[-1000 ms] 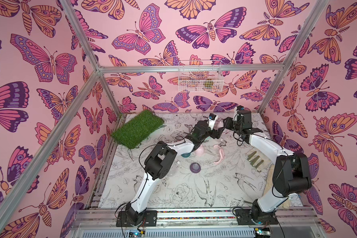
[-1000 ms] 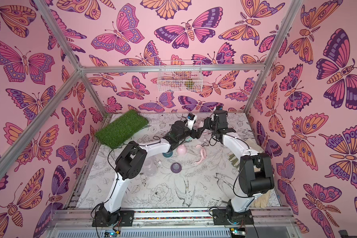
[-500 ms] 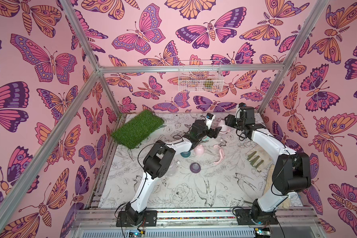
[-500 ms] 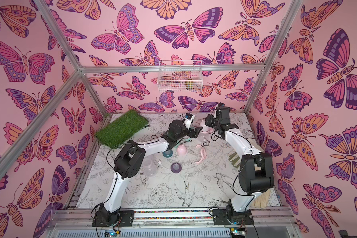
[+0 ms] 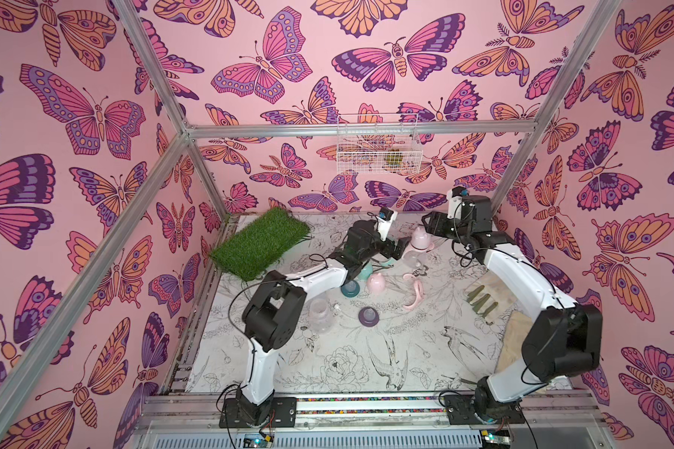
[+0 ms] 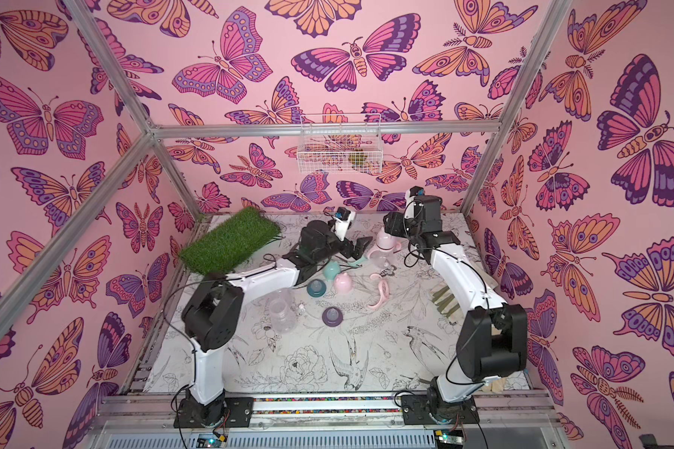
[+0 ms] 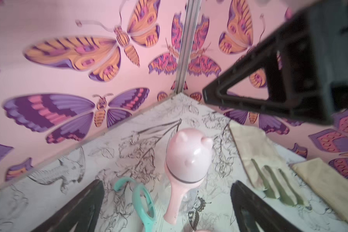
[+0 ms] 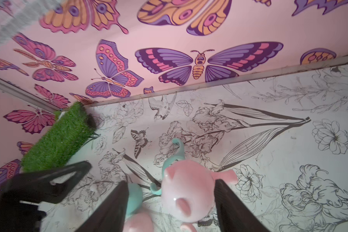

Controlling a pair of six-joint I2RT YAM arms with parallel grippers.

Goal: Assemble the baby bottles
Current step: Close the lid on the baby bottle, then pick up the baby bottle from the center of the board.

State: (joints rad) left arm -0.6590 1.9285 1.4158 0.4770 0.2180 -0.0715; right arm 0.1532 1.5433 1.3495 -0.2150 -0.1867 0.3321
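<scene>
In both top views, one finished baby bottle (image 5: 419,241) with a pink eared cap and pink handles stands upright near the back of the flower-printed table (image 5: 347,361). It sits between the left gripper (image 5: 402,248) and the right gripper (image 5: 429,227). Loose parts lie nearer the front: a teal cap (image 5: 364,271), a pink cap (image 5: 377,282), a teal collar (image 5: 349,289), a purple collar (image 5: 368,315), a clear bottle (image 5: 320,311) and a pink handle ring (image 5: 415,289). In the left wrist view, the left gripper's fingers (image 7: 78,211) are spread wide and empty. The capped bottle (image 7: 189,158) stands just ahead of them, beside a teal handle ring (image 7: 145,202). In the right wrist view, the right gripper's jaws stand apart on either side of the pink cap (image 8: 187,196), with a gap showing on one side, so it looks open rather than gripping. This bottle looks complete, so both arms should probably back away straight, clear of its handles, to avoid tipping it. No brand, label or writing is readable in any view.
</scene>
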